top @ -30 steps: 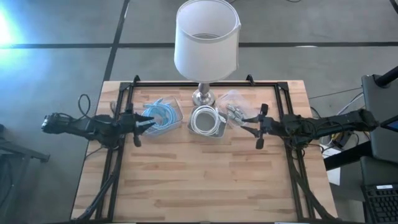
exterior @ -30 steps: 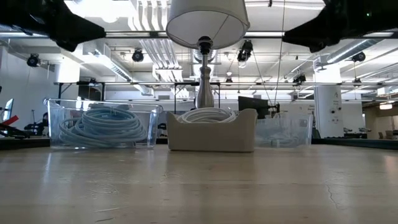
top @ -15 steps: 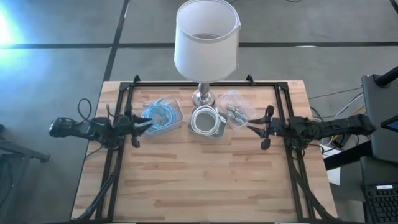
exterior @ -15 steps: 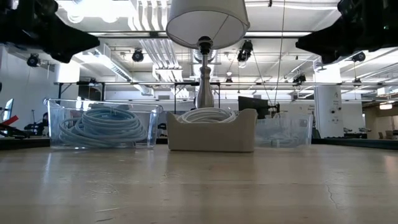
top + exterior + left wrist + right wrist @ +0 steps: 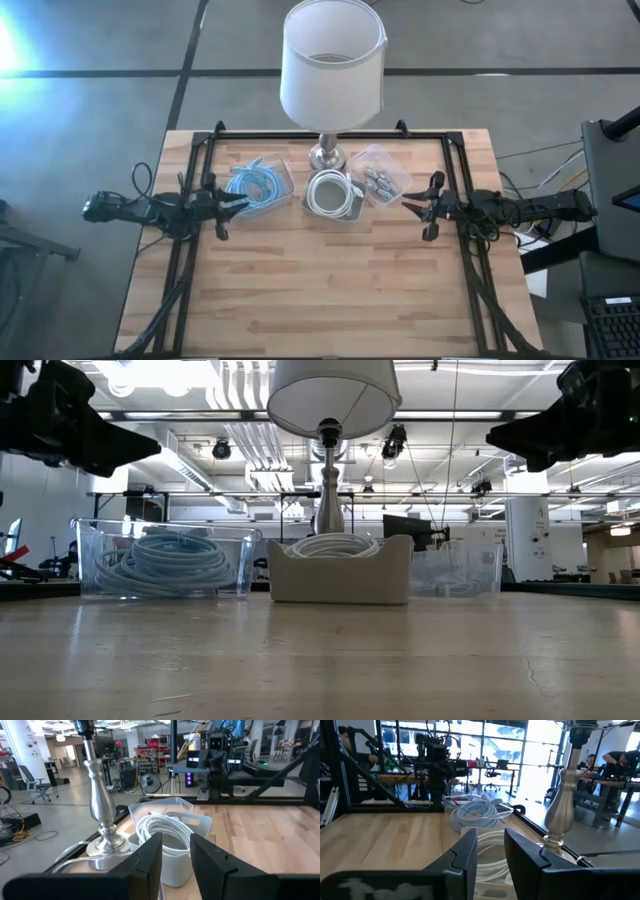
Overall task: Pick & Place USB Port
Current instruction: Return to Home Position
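A clear bin point(image 5: 378, 180) with small metallic USB parts stands on the table right of the lamp base point(image 5: 327, 153); it also shows in the low view point(image 5: 455, 572). My right gripper point(image 5: 408, 206) hovers open and empty just right of that bin, above the table, pointing toward the table's left; its own view point(image 5: 491, 837) looks across the white bin. My left gripper point(image 5: 240, 203) hovers open and empty at the clear bin of blue cable point(image 5: 258, 185), pointing toward the table's right; in its own view point(image 5: 175, 840) the white bin shows between the fingers.
A white bin point(image 5: 332, 195) with coiled white cable stands in the middle, in front of the tall lamp with a white shade point(image 5: 332, 60). A black frame point(image 5: 330, 132) runs round the table's edges. Bare wood point(image 5: 320, 290) fills the near half.
My right gripper has drawn back toward the table's right edge, away from the USB bin, and sunk a little. My left gripper has drawn back slightly toward the left edge and sunk a little. The bins have kept still.
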{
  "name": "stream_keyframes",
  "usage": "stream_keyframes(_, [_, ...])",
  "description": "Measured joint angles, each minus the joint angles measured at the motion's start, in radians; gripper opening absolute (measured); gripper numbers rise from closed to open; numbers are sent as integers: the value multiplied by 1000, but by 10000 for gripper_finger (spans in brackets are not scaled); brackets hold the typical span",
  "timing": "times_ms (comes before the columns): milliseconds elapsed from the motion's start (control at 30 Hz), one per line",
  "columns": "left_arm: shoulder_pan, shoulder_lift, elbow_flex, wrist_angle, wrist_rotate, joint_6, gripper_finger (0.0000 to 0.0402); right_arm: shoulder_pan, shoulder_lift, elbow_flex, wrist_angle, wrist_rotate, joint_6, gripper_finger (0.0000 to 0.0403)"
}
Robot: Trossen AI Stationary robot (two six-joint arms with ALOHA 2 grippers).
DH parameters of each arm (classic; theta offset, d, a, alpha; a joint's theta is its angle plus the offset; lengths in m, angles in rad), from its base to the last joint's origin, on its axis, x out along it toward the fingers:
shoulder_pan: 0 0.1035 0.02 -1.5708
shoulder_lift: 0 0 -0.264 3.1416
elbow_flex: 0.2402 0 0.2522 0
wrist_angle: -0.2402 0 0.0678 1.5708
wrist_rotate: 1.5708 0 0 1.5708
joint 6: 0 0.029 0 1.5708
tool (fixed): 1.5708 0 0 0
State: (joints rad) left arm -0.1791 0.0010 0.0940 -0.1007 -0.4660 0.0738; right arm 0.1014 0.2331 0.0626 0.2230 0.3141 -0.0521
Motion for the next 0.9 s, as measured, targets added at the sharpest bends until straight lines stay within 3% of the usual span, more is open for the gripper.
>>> stream_keyframes(333, [-1,0,-8,15,35,19,104,0,-120,-53,-6,2,7,99])
stream_keyframes(600, [0,2,-53,75,40,3,104,0,-134,-53,-10,4,1,102])
stream_keyframes(900, [0,0,-58,82,58,21,104,0,-134,-53,-136,158,55,99])
